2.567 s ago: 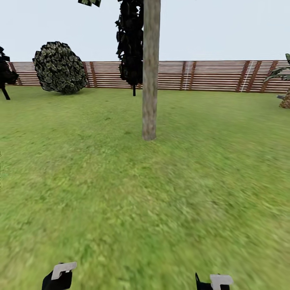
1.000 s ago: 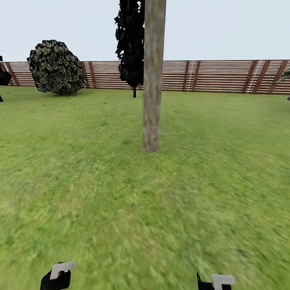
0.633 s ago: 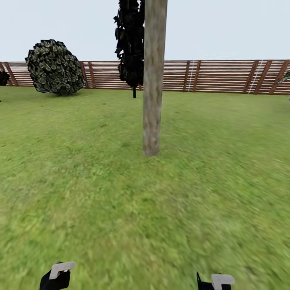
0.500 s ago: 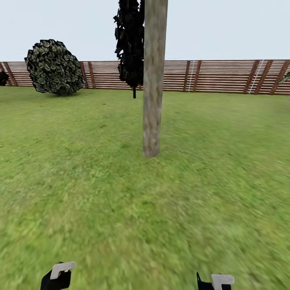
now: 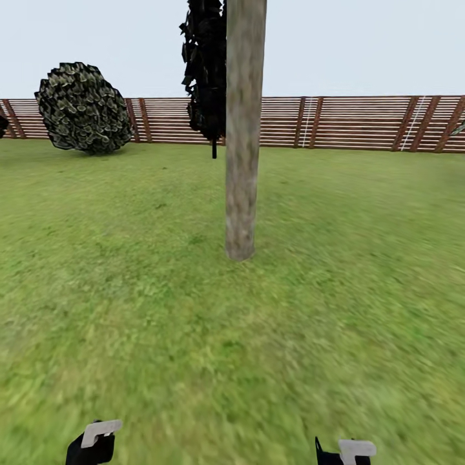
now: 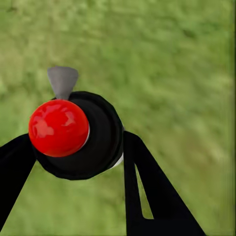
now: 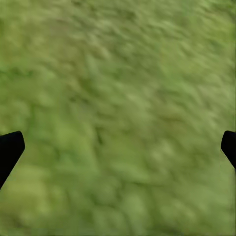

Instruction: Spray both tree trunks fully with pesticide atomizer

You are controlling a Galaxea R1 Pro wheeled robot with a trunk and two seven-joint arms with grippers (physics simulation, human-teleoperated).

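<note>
From my seat the left tool point(image 6: 73, 162) is clamped on the sprayer point(image 6: 86, 142); in the left wrist view its two black fingers point(image 6: 147, 191) sit tight against either side of the round dark body, so the sprayer lies right between them; the body is black and rounded, with a glossy red ball point(image 6: 59, 128) on the end facing the camera and a small grey nozzle tip point(image 6: 62, 81) sticking out beyond it; its long axis seems to run along the fingers, away from the camera and toward the lawn point(image 6: 172, 64), though I cannot tell the exact tilt; the right tool point(image 7: 118, 145) is spread wide with nothing between its fingers, only their dark tips at the edges of the view over grass; in the head view the tree trunk point(image 5: 243, 129) stands upright straight ahead on the lawn, mottled grey-brown and bare, well apart from both tools; behind it a dark tree point(image 5: 206, 71), a round bush point(image 5: 82, 108) at far left, and the slatted fence point(image 5: 355, 123) along the back edge.
</note>
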